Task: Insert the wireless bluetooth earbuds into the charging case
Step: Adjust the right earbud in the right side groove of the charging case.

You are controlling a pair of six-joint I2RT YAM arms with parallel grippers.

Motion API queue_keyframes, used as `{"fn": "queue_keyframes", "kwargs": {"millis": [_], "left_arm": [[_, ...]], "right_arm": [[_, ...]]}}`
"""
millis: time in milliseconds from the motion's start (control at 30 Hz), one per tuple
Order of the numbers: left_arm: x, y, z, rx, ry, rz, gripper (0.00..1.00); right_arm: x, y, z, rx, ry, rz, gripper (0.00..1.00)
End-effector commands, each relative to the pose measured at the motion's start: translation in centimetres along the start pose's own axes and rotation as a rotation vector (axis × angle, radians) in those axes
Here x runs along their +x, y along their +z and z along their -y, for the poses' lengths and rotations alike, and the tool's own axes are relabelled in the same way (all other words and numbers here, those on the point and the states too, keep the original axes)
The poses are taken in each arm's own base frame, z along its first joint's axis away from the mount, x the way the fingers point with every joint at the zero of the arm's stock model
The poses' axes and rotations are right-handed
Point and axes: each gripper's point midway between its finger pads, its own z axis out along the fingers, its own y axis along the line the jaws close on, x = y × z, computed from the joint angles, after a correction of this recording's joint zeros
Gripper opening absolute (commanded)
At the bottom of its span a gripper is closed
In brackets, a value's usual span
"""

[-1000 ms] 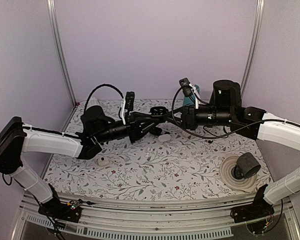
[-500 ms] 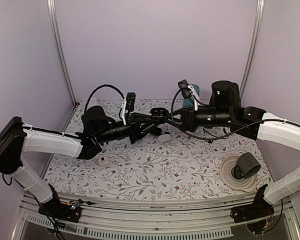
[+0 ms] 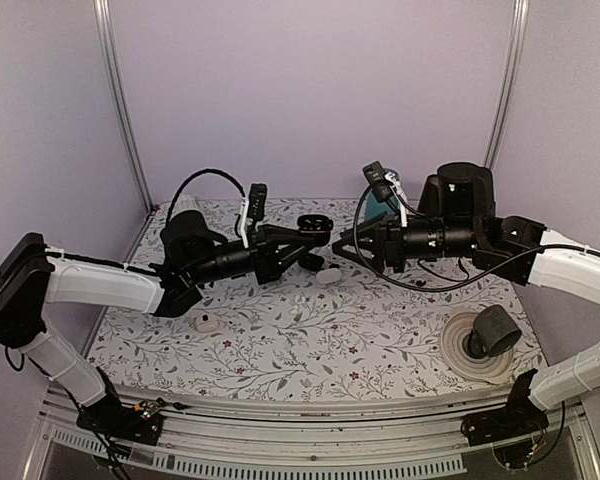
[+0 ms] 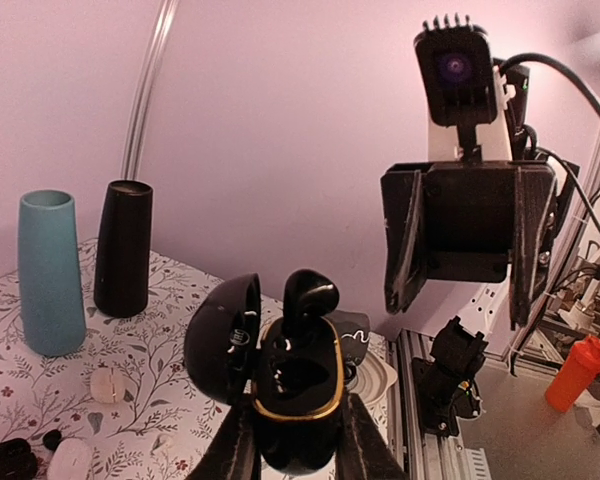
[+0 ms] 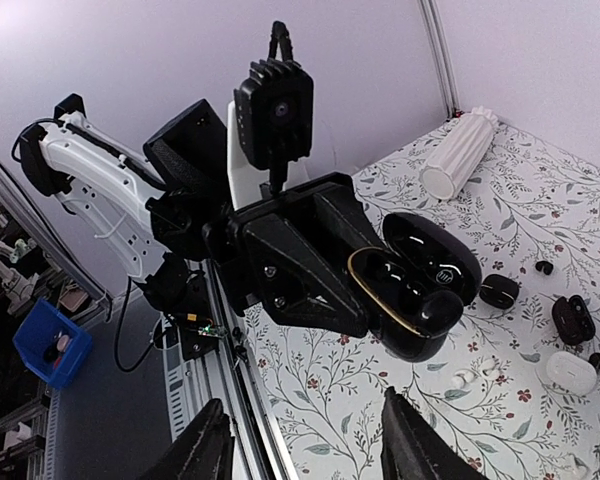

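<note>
My left gripper (image 4: 298,425) is shut on the black charging case (image 4: 296,392), holding it above the table with its lid (image 4: 223,338) open. One black earbud (image 4: 308,298) stands in the case's upper socket, its round head sticking out; from the right wrist the same earbud (image 5: 441,313) shows in the gold-rimmed case (image 5: 417,292). My right gripper (image 5: 310,440) is open and empty, a short way back from the case. From above, the case (image 3: 315,221) sits at the left gripper (image 3: 308,232), with the right gripper (image 3: 344,243) just to its right.
On the floral table lie a white case (image 5: 570,372), a small open black case (image 5: 572,318), loose white earbuds (image 5: 465,378) and a white ribbed cylinder (image 5: 458,152). A teal vase (image 4: 50,270) and a black vase (image 4: 122,248) stand behind. A dark grey cup on a white plate lies near right.
My right gripper has opened and drawn back to the right, away from the case. The black earbud stays in the case. The left arm has hardly moved.
</note>
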Motion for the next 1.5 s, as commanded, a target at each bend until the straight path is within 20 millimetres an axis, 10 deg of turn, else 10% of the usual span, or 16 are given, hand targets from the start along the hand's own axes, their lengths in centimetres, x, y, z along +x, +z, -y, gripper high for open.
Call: {"fn": "queue_keyframes", "kwargs": {"millis": [0,533,1467], "left_arm": [[-0.8,-0.8,1.1,0.063,0.000,0.014,0.00],[-1.2,-1.8,5.9,0.354,-0.062,-0.026,0.00],[-0.8,-0.7,4.9,0.334,-0.107,-0.062,0.00]], "right_arm": [[-0.3,-1.2,-0.3,-0.024,-0.038,0.021,0.50],[-1.6,-2.4,-2.2,-0.123,-0.202,0.110,0.37],[-1.1,-0.1,-2.9,-0.156,-0.192,0.086,0.25]]}}
